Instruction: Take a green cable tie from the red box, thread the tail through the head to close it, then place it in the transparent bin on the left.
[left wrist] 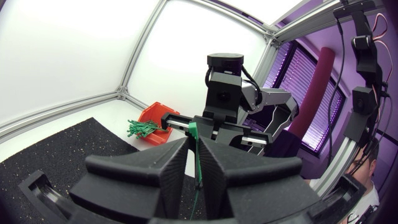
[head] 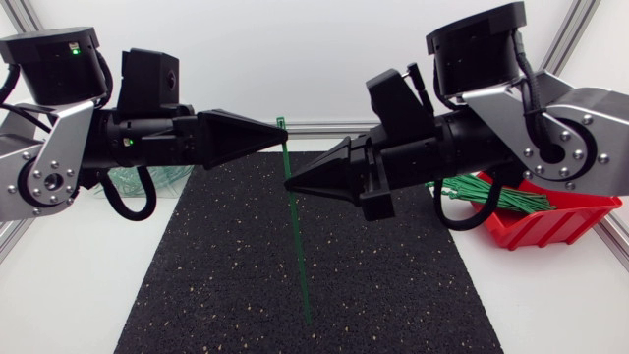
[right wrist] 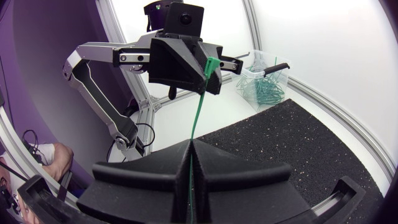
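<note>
Green cable tie [head: 295, 236] stands near upright over the middle of the black mat [head: 393, 285], head uppermost. Whether the tail touches the mat can't be told.

Left gripper [head: 278, 135] is clenched on the strap just under the head. Right gripper [head: 288, 183] is clamped on it a little lower, fingers pressed together with the strap in the seam. The tips point at each other, close together.

Red box [head: 550, 221] is at the worktop's right edge, holding loose green ties [head: 491, 195]. Transparent bin [right wrist: 264, 81] is near the far left edge, more ties inside.
</note>
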You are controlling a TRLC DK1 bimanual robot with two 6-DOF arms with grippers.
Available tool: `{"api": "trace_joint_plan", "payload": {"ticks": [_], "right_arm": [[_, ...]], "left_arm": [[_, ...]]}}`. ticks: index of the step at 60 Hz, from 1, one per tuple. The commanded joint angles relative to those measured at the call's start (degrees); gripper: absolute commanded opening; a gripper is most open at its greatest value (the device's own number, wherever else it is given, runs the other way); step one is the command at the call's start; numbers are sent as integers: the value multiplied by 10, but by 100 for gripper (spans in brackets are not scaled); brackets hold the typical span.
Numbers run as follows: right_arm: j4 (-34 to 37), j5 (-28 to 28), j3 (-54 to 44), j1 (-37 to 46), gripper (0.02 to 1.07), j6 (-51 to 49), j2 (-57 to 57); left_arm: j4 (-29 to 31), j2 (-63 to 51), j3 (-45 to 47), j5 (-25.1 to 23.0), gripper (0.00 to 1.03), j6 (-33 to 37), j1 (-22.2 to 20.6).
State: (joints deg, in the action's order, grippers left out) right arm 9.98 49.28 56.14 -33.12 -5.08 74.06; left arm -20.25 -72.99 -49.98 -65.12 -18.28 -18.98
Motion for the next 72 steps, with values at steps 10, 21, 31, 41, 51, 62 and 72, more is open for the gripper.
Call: {"api": "trace_joint_plan", "payload": {"ticks": [10, 21, 31, 41, 51, 62, 72], "right_arm": [[-10, 0, -9, -6, 8, 18, 6], [-22, -2, -14, -1, 8, 29, 5], [-25, -2, -16, 7, 8, 35, 3], [-25, -3, -18, 10, 8, 35, 2], [-25, -3, -19, 12, 8, 35, 2], [-56, -4, -27, 15, 8, 61, -1], [-56, -4, -27, 15, 8, 62, -2]], "left_arm": [[-10, 14, 11, 3, 12, -15, -8], [-11, 16, 15, 7, 12, -14, -12], [-12, 16, 16, 9, 12, -15, -14], [-14, 16, 16, 11, 12, -15, -12], [-14, 17, 15, 12, 12, -15, -11], [-15, 17, 18, 13, 11, -15, -13], [-15, 16, 17, 13, 8, -14, -13]]}}
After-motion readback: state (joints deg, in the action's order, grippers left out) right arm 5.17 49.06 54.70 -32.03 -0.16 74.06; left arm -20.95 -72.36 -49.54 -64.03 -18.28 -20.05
